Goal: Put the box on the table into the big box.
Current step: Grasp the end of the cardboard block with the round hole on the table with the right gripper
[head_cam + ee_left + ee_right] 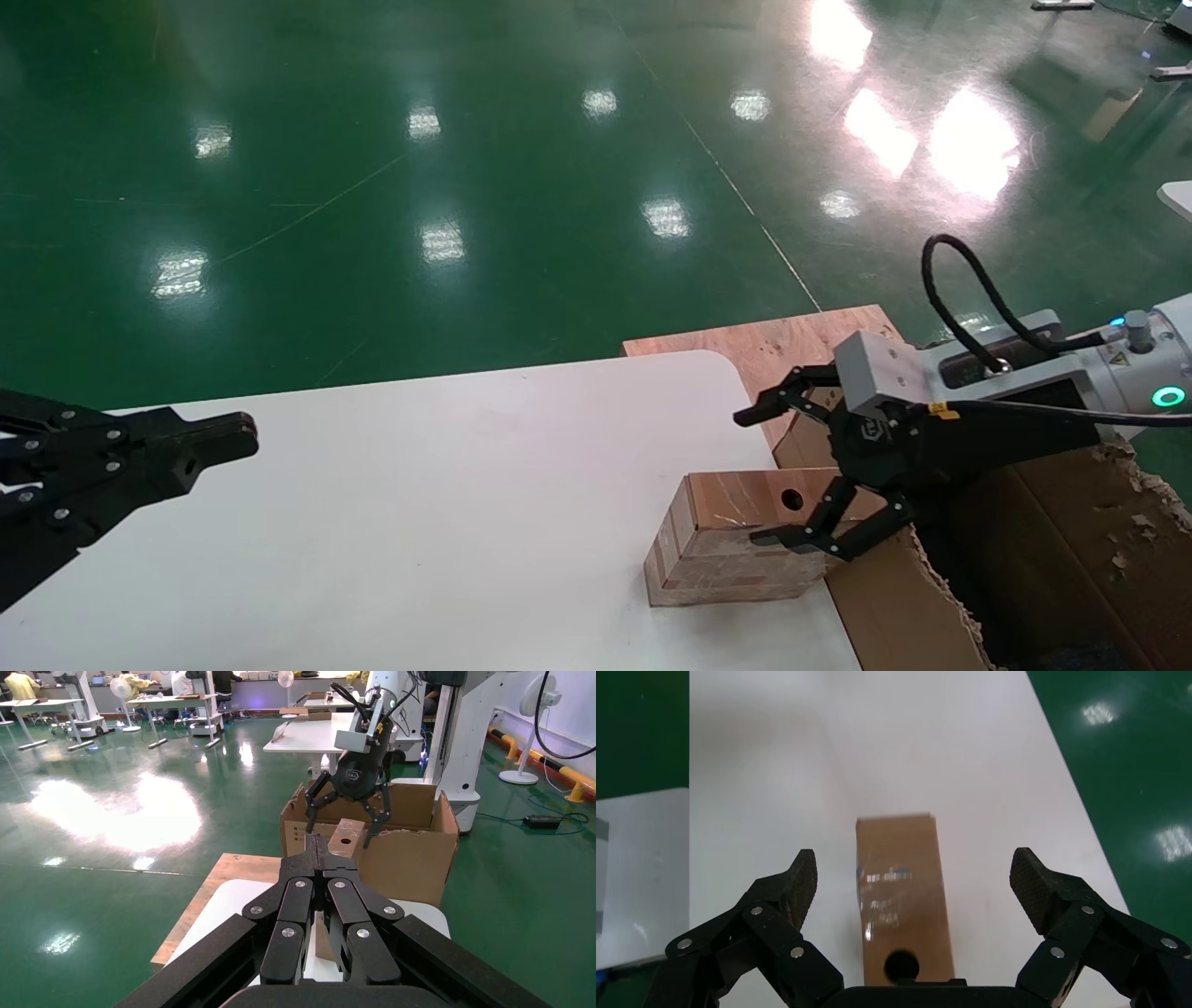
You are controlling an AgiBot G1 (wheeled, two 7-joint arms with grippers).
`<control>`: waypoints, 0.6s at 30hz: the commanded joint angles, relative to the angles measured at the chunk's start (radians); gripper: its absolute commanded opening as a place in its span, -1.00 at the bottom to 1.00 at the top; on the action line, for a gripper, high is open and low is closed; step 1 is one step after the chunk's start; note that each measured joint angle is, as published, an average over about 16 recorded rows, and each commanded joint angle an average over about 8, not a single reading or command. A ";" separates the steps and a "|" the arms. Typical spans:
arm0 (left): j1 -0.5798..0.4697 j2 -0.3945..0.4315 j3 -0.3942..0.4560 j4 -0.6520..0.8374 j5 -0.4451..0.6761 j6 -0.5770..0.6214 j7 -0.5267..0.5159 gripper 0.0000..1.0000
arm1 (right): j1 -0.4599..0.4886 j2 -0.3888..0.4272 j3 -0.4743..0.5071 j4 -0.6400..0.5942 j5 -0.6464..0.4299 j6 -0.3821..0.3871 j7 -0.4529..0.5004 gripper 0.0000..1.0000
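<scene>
1. The right gripper (765,473) has its fingers spread wide apart, one fingertip (798,879) on each side of the box (736,545) and neither touching it; in the right wrist view clear white tabletop shows between each pad and the carton's sides.
2. The box stands on the table (419,522) near its right edge, a small brown carton with glossy tape along its top face and one round hole (792,499) at the end nearest the gripper.
3. From the right wrist view the box (902,896) runs lengthwise away from the gripper, centred between the two fingers.
4. The right arm (1024,373) reaches in from the right side, its wrist above the big box (1071,550).
5. The big box sits just beside the table's right edge, its flap edges ragged and torn; a plywood board (773,340) lies under and beyond it, past the table's rounded corner.
6. The left gripper (209,445) has its fingers pressed together with nothing between them; it hangs over the left part of the table, well apart from the box.
7. In the left wrist view the closed left gripper (323,846) points toward the box (346,834) and the right gripper (344,829) above it, with the big box (411,850) behind.
</scene>
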 commanded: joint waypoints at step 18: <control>0.000 0.000 0.000 0.000 0.000 0.000 0.000 -1.00 | 0.133 -0.012 -0.289 -0.066 0.063 0.000 -0.074 1.00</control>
